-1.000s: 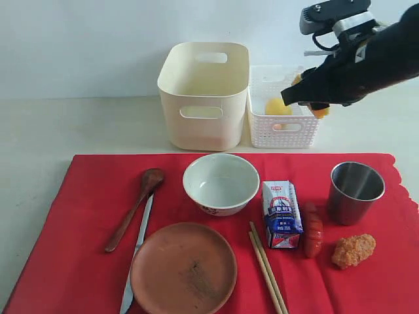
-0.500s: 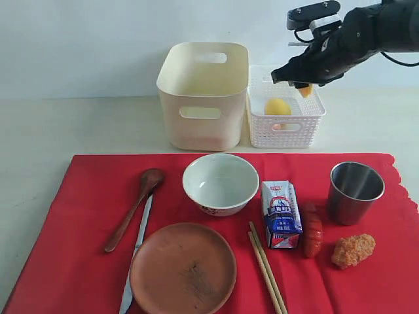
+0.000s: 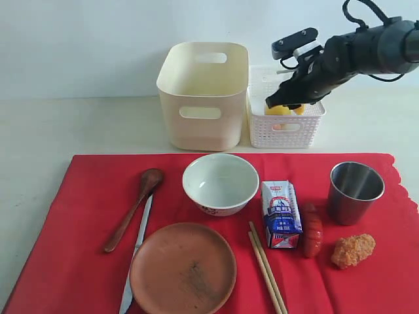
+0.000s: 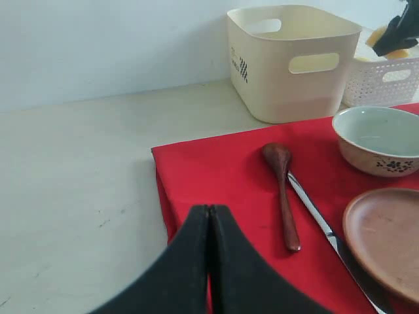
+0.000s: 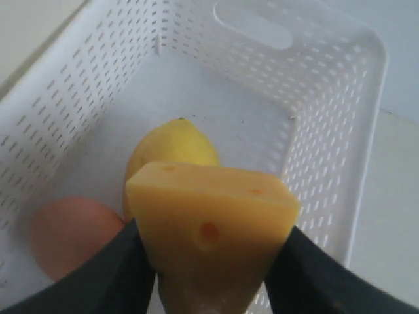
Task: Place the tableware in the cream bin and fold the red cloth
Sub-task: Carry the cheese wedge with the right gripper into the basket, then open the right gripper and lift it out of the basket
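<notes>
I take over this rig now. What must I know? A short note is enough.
Left gripper: shut, empty, by the red cloth edge.
Right gripper: shut on a cheese wedge, over the white basket with a lemon and an egg.
Bowl, plate, spoon, knife, chopsticks, cup: all on the cloth.
Done: nothing in the cream bin.
Left: bin all six, fold the cloth.

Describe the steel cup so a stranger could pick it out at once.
Start at the big red cloth. Near its scalloped right edge, right of the blue-white carton, stands the steel cup. It is the only shiny metal vessel, upright and open-topped, taller than the sausage and nugget beside it.
</notes>
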You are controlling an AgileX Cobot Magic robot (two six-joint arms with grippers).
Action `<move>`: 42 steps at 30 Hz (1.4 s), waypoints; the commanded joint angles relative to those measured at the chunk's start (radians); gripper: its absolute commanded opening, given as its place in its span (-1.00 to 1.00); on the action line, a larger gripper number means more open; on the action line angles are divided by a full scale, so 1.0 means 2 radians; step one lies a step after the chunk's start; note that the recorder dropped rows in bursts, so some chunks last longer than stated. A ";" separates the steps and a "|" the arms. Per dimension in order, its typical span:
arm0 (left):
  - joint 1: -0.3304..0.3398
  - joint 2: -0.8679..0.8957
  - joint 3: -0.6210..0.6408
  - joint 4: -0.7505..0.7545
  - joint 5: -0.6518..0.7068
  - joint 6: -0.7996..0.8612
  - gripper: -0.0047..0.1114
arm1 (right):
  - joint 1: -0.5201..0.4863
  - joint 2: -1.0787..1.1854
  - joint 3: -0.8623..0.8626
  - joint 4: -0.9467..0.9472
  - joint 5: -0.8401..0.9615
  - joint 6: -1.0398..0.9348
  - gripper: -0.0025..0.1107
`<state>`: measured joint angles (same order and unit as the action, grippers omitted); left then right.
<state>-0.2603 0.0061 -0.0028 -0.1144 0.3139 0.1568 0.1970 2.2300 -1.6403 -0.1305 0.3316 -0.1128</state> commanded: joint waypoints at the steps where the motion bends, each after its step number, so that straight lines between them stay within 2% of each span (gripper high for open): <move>1: 0.002 -0.003 0.001 0.000 -0.003 0.001 -0.92 | -0.002 0.009 -0.006 -0.002 -0.007 -0.009 -0.84; 7: 0.002 -0.003 0.001 0.000 -0.003 0.001 -0.92 | -0.002 0.014 -0.006 -0.002 -0.003 -0.009 -0.49; 13: 0.002 -0.003 0.001 0.000 -0.003 0.001 -0.92 | -0.002 0.013 -0.016 0.000 0.012 -0.007 0.10; 17: 0.002 -0.003 0.001 0.000 -0.003 0.001 -0.92 | -0.002 0.006 -0.017 0.001 0.018 -0.005 0.37; 24: 0.002 -0.003 0.001 0.000 -0.003 0.001 -0.92 | -0.002 -0.042 -0.017 0.000 0.077 0.027 0.31; 32: 0.002 -0.003 0.001 0.000 -0.003 0.001 -0.92 | -0.002 -0.116 -0.002 0.001 0.216 0.027 0.23; 35: 0.002 -0.003 0.001 0.000 -0.003 0.001 -0.92 | -0.002 -0.155 0.040 0.011 0.212 0.027 0.16; 42: 0.002 -0.003 0.001 0.000 -0.003 0.001 -0.92 | -0.002 -0.250 0.172 0.014 0.176 0.027 0.16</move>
<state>-0.2603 0.0061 -0.0028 -0.1144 0.3139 0.1568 0.1970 1.8057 -1.3836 -0.1078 0.7224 -0.0597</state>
